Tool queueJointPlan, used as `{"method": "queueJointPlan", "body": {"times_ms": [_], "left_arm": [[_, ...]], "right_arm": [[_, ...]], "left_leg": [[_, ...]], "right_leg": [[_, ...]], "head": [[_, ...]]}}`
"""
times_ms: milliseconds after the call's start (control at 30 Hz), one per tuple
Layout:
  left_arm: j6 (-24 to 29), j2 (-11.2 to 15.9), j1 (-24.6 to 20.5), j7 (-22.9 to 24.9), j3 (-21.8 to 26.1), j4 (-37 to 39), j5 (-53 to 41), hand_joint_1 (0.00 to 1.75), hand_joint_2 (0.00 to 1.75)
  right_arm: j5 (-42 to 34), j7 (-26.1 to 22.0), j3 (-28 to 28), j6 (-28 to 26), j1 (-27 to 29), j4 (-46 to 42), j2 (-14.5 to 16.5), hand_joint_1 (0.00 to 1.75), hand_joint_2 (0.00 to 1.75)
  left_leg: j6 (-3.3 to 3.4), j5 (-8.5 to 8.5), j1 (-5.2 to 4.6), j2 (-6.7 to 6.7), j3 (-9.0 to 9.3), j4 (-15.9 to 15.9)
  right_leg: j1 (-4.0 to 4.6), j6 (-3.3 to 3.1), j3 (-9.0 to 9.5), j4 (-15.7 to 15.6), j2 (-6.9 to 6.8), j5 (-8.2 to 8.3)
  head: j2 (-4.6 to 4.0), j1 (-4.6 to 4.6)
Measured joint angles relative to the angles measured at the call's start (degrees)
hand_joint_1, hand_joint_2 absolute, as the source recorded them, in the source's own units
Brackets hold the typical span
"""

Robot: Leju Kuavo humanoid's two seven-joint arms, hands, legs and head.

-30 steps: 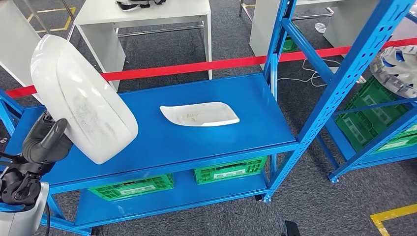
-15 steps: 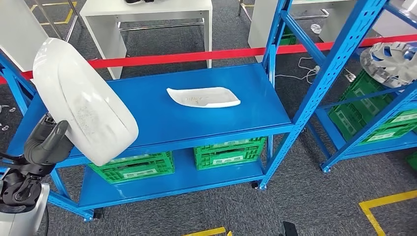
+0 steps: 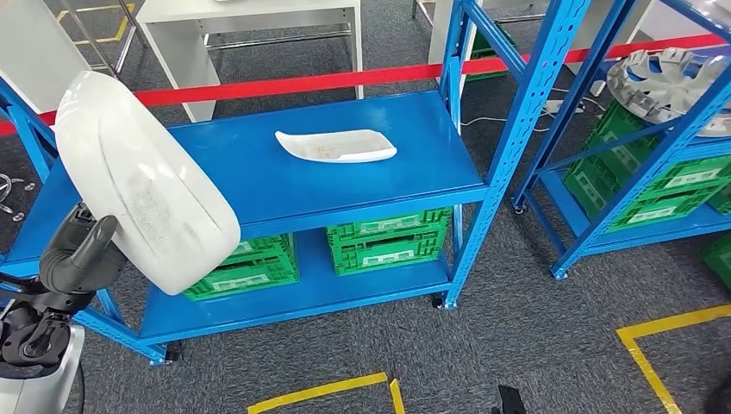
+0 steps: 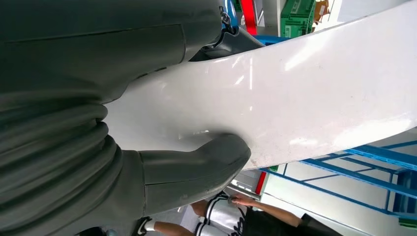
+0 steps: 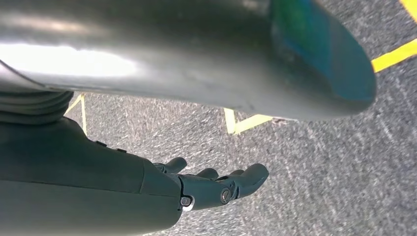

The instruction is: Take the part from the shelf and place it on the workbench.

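Note:
A large white curved part is held up at the left of the head view, and my left hand grips its lower edge. Up close in the left wrist view, the thumb presses on the white part. A second, smaller white part lies flat on the blue shelf. My right hand hangs over grey carpet with its fingers loosely extended and nothing in them.
Green crates sit on the lower shelf level. A second blue rack at the right holds a silver wheel cover and green crates. Red tape runs behind, with white tables beyond. Yellow floor lines mark the carpet. A person is nearby.
The whole view has shifted: the shelf now sits farther away and more floor with yellow lines shows, so the camera has moved back. My left hand keeps its hold on the white part.

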Motion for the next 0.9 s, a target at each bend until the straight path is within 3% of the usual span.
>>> {"method": "queueJointPlan", "body": {"times_ms": [67, 133, 167, 200, 300, 333, 367, 400, 467, 533, 567, 633, 667, 700, 767, 800, 833, 867, 900], "left_arm": [[-0.1, 0.0, -0.1, 0.0, 0.0, -0.1, 0.2, 1.75, 1.75], [-0.2, 0.0, -0.2, 0.1, 0.0, -0.1, 0.3, 1.75, 1.75], [-0.2, -0.1, -0.2, 0.2, 0.0, 0.0, 0.3, 1.75, 1.75], [-0.3, -0.1, -0.2, 0.2, 0.0, 0.0, 0.3, 1.75, 1.75], [-0.9, -0.1, 0.0, 0.1, 0.0, 0.1, 0.1, 1.75, 1.75], [-1.2, -0.1, 0.1, 0.1, 0.0, 0.1, 0.0, 1.75, 1.75], [-1.5, -0.1, 0.3, 0.1, 0.0, 0.1, -0.1, 1.75, 1.75], [-1.7, -0.1, 0.4, 0.0, 0.0, 0.1, -0.2, 1.75, 1.75], [-2.2, -0.1, 0.7, -0.1, 0.0, 0.1, -0.5, 1.75, 1.75], [-2.4, 0.0, 1.0, -0.3, 0.0, -0.1, -0.9, 1.75, 1.75], [-2.4, 0.0, 1.1, -0.4, 0.0, -0.2, -1.0, 1.75, 1.75], [-2.6, 0.2, 1.5, -0.6, 0.0, -0.2, -1.0, 1.75, 1.75], [-2.7, 0.3, 1.8, -0.8, 0.0, -0.3, -1.0, 1.75, 1.75], [-2.9, 0.4, 2.1, -1.0, 0.0, -0.3, -1.1, 1.75, 1.75], [-3.1, 0.5, 2.5, -1.1, 0.0, -0.3, -1.4, 1.75, 1.75], [-3.1, 0.6, 2.6, -1.2, 0.0, -0.3, -1.5, 1.75, 1.75], [-3.1, 0.6, 2.8, -1.2, 0.0, -0.3, -1.5, 1.75, 1.75], [-3.1, 0.7, 2.9, -1.2, 0.0, -0.3, -1.5, 1.75, 1.75], [-3.1, 0.8, 3.0, -1.2, 0.0, -0.3, -1.5, 1.75, 1.75]], "right_arm": [[0.0, 0.0, 0.0, 0.0, 0.0, 0.0, 0.0, 0.0, 0.0], [0.0, -0.1, 0.0, 0.0, 0.1, 0.0, 0.0, 0.0, 0.0], [0.0, 0.0, 0.0, 0.0, 0.1, 0.0, 0.0, 0.0, 0.0], [0.0, 0.0, 0.0, 0.0, 0.1, 0.0, 0.0, 0.0, 0.0], [-0.1, 0.0, 0.0, -0.1, 0.2, 0.0, 0.0, 0.0, 0.0], [-0.1, 0.0, 0.0, -0.1, 0.2, 0.0, 0.0, 0.0, 0.0], [-0.2, 0.0, 0.0, -0.2, 0.1, 0.0, 0.0, 0.0, 0.0], [-0.3, 0.0, 0.0, -0.2, 0.1, 0.0, -0.1, 0.0, 0.0], [-0.3, 0.0, 0.0, -0.2, 0.1, 0.0, -0.1, 0.0, 0.0], [-0.3, 0.0, 0.0, -0.2, 0.0, 0.0, -0.1, 0.0, 0.0], [-0.3, 0.0, 0.0, -0.1, -0.1, 0.0, -0.1, 0.0, 0.0], [-0.3, 0.0, 0.0, -0.1, 0.0, 0.0, -0.1, 0.0, 0.0], [-0.4, 0.1, 0.0, -0.1, 0.0, 0.0, -0.1, 0.0, 0.0], [-0.4, 0.2, -0.1, -0.1, 0.0, 0.0, -0.1, 0.0, 0.0], [-0.6, 0.2, -0.2, -0.1, 0.0, 0.0, -0.1, 0.0, 0.0], [-0.6, 0.2, -0.3, -0.1, 0.0, 0.0, -0.1, 0.0, 0.0], [-0.6, 0.2, -0.3, 0.0, 0.1, 0.0, -0.1, 0.0, 0.0], [-0.6, 0.2, -0.4, 0.0, 0.1, 0.0, -0.1, 0.0, 0.0], [-0.6, 0.2, -0.4, 0.1, 0.1, 0.0, -0.1, 0.0, 0.0]], "left_leg": [[0.78, -1.39, -0.35, -0.17, 3.41, -5.5], [1.82, -0.77, -0.56, -0.2, 3.04, -6.2], [2.38, -0.14, -0.51, -0.09, 2.62, -6.3], [2.97, 0.62, -0.42, 0.05, 2.04, -6.4], [3.89, 3.03, -0.42, 0.28, -0.64, -6.3], [3.91, 3.84, -0.5, 0.29, -1.76, -6.2], [3.89, 4.62, -0.57, 0.29, -2.88, -6.0], [3.8, 5.32, -0.62, 0.3, -3.98, -5.8], [3.49, 6.57, -0.65, 0.29, -5.99, -5.2], [2.96, 7.61, -0.78, 0.29, -7.35, -4.7], [2.63, 8.12, -0.82, 0.31, -7.63, -4.6], [1.84, 9.2, -0.79, 0.37, -7.77, -5.1], [1.48, 9.1, -0.71, 0.29, -7.96, -5.0], [1.11, 7.88, -0.63, 0.21, -8.39, -4.4], [0.4, 2.32, -0.37, 0.06, -9.7, 0.1], [0.07, -0.77, -0.25, 0.05, -10.38, 3.8], [-0.2, -2.73, -0.13, 0.05, -10.75, 7.4], [-0.37, -3.23, -0.04, 0.05, -10.63, 10.1], [-0.44, -2.4, 0.02, 0.05, -9.76, 11.1]], "right_leg": [[0.04, 0.69, -0.28, -0.2, 0.06, 1.2], [-0.05, 1.52, -0.35, -0.8, 0.14, 2.38], [-0.12, 1.86, -0.66, -0.6, 0.19, 2.09], [-0.15, 2.13, -1.22, 0.4, 0.23, 0.69], [-0.15, 2.51, -4.08, 9.8, 0.27, -7.9], [-0.13, 2.58, -4.58, 13.3, 0.27, -9.48], [-0.11, 2.58, -4.37, 15.5, 0.27, -9.56], [-0.07, 2.47, -3.19, 15.8, 0.27, -8.5], [0.11, 1.95, 2.08, 10.9, 0.26, -6.32], [0.46, 1.33, 7.75, 3.1, 0.29, -7.31], [0.61, 1.08, 9.13, 0.8, 0.3, -8.16], [0.72, 0.54, 8.99, -0.5, 0.29, -7.89], [0.62, 0.16, 8.62, -0.7, 0.18, -7.3], [0.51, -0.25, 8.09, -1.0, 0.07, -6.52], [0.31, -0.76, 6.57, -1.2, -0.17, -4.88], [0.29, -0.85, 5.67, -1.2, -0.22, -4.07], [0.29, -0.83, 4.71, -1.2, -0.26, -3.26], [0.29, -0.78, 3.69, -1.1, -0.29, -2.43], [0.29, -0.7, 2.7, -1.0, -0.32, -1.64]], "head": [[0.0, 0.05], [0.0, 0.05], [0.0, -0.02], [0.0, 0.07], [0.0, 0.44], [0.0, 0.5], [0.0, 0.51], [0.0, 0.54], [0.0, 0.59], [0.0, 0.7], [0.0, 0.74], [0.0, 0.78], [0.0, 0.75], [0.0, 0.65], [0.0, 0.28], [0.0, 0.11], [0.0, 0.02], [0.0, 0.0], [0.0, -0.02]]}}
